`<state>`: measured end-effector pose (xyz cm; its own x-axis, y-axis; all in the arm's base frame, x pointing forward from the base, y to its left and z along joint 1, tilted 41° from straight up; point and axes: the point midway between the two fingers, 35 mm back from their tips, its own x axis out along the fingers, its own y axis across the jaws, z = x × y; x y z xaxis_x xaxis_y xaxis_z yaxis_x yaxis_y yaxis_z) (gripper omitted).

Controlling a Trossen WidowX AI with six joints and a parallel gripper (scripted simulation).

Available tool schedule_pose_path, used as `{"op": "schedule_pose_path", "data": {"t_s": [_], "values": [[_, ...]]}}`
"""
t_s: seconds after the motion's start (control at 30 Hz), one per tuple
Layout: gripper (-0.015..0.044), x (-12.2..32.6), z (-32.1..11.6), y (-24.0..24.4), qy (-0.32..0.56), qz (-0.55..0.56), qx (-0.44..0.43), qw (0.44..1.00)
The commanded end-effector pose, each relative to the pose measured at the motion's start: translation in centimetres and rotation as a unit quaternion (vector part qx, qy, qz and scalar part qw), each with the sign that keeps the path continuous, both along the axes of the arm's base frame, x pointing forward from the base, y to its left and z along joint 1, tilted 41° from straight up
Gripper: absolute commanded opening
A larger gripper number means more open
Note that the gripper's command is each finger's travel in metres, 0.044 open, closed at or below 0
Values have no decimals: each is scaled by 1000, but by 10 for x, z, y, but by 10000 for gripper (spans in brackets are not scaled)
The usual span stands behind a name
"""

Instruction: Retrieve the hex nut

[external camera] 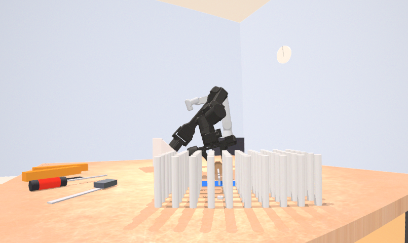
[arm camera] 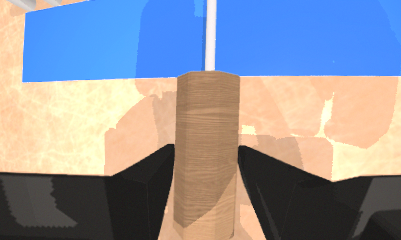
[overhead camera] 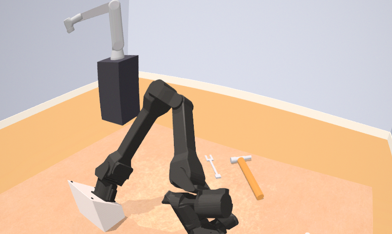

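My gripper [arm camera: 206, 151] [external camera: 215, 157] is shut on the wooden handle [arm camera: 207, 120] [external camera: 218, 166] of a tool, in front of the field. The tool's thin pale shaft [arm camera: 211, 35] runs forward over the blue taped strip [arm camera: 82, 45] [external camera: 205, 183]. Its far end is cut off in the wrist view and hard to make out in the exterior view. The small pale hex nut [external camera: 220, 197] lies on the table deep in the field, in a lane between spacer rows. The white spacers [external camera: 210, 180] that show stand upright. The top view does not show the fingers.
A fork-like tool [overhead camera: 213, 167] and a hammer [overhead camera: 251, 178] lie beyond my arm. Left of the field in the exterior view are a red-and-black screwdriver [external camera: 51, 183], a grey-ended flat tool [external camera: 105, 184] and orange bars [external camera: 54, 171]. A white wedge [overhead camera: 96, 205] stands at my arm's base.
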<state>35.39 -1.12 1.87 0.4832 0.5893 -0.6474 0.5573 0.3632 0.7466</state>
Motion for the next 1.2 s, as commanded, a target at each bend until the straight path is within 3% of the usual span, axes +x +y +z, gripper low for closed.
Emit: {"op": "schedule_pose_path", "data": {"t_s": [0.0,1.17], "values": [[0,3,0,-2,-3,1,0,1000],[0,20,-7,-14,-3,1,-1,1000]]}}
